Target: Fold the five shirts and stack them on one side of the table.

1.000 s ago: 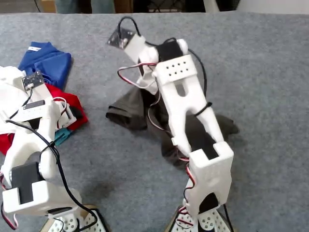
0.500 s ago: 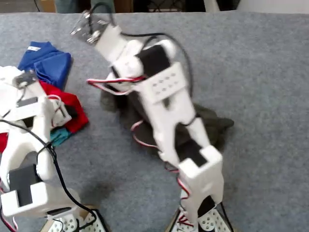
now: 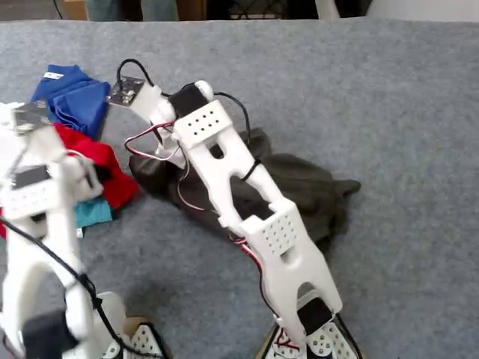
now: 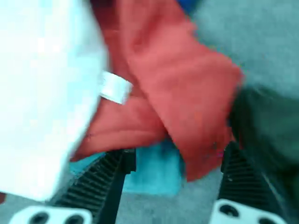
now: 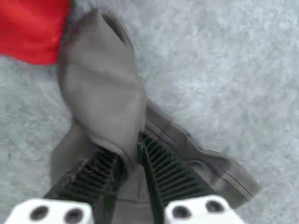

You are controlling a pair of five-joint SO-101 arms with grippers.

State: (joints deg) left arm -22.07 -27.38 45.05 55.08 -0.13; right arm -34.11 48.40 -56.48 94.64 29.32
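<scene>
A dark olive shirt (image 3: 303, 191) lies crumpled mid-table. My right gripper (image 5: 133, 161) is shut on a fold of this shirt (image 5: 100, 98), holding that end close to the red shirt (image 5: 30, 28). In the high view the right arm (image 3: 224, 164) stretches left across the dark shirt. At the left edge lies a pile: a blue shirt (image 3: 75, 101), a red shirt (image 3: 108, 168) and a teal shirt (image 3: 93, 213). My left gripper (image 4: 173, 179) hangs open just above the red shirt (image 4: 182, 88), the teal shirt (image 4: 152, 170) and a white shirt (image 4: 42, 93).
The grey carpeted table top (image 3: 389, 90) stretches bare to the right and back. The left arm (image 3: 37, 202) stands over the pile at the left edge. Both arm bases sit at the front edge.
The right arm swung left and lowered, dragging the dark shirt's gripped end toward the red shirt. The left arm rose over the pile.
</scene>
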